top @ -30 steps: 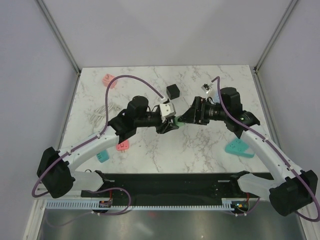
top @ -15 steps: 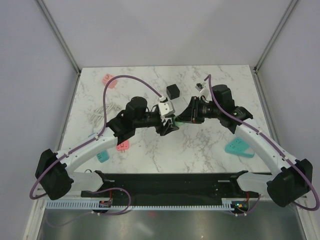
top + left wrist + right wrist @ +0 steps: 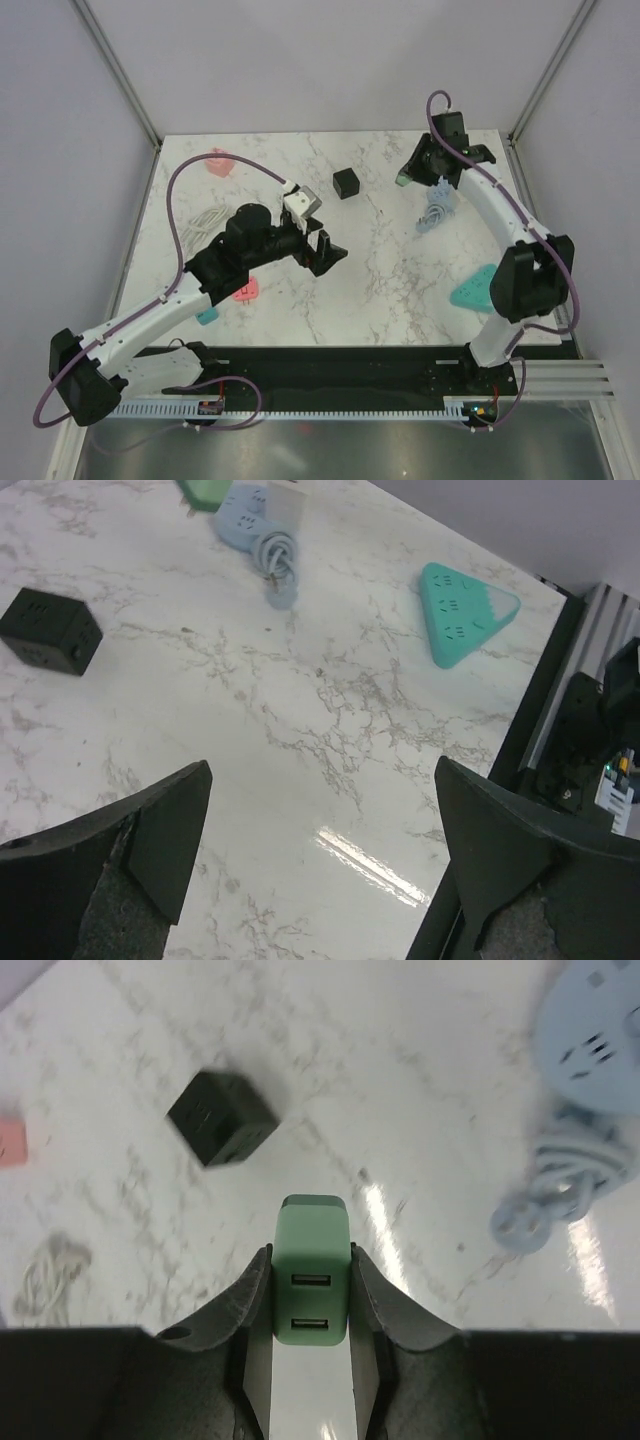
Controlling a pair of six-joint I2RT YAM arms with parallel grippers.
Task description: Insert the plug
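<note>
The plug (image 3: 311,1278) is a green block with two USB ports, and my right gripper (image 3: 311,1300) is shut on its sides. In the top view the right gripper (image 3: 407,176) holds the plug (image 3: 400,181) above the table's back right, just left of a light-blue power strip (image 3: 437,210) with a coiled cord. That strip (image 3: 590,1050) sits at the upper right of the right wrist view. My left gripper (image 3: 325,252) stands open over the table's middle, and nothing is between its fingers (image 3: 170,830).
A black socket cube (image 3: 347,183) stands at the back centre. A teal triangular power strip (image 3: 478,290) lies at the right, pink pieces (image 3: 218,162) (image 3: 245,291) and a small teal one (image 3: 206,315) at the left, beside a white cable (image 3: 205,222).
The two grippers met at the middle with the plug. The left gripper opened and drew back to the left; the right arm swung to the back right with the plug in its jaws.
</note>
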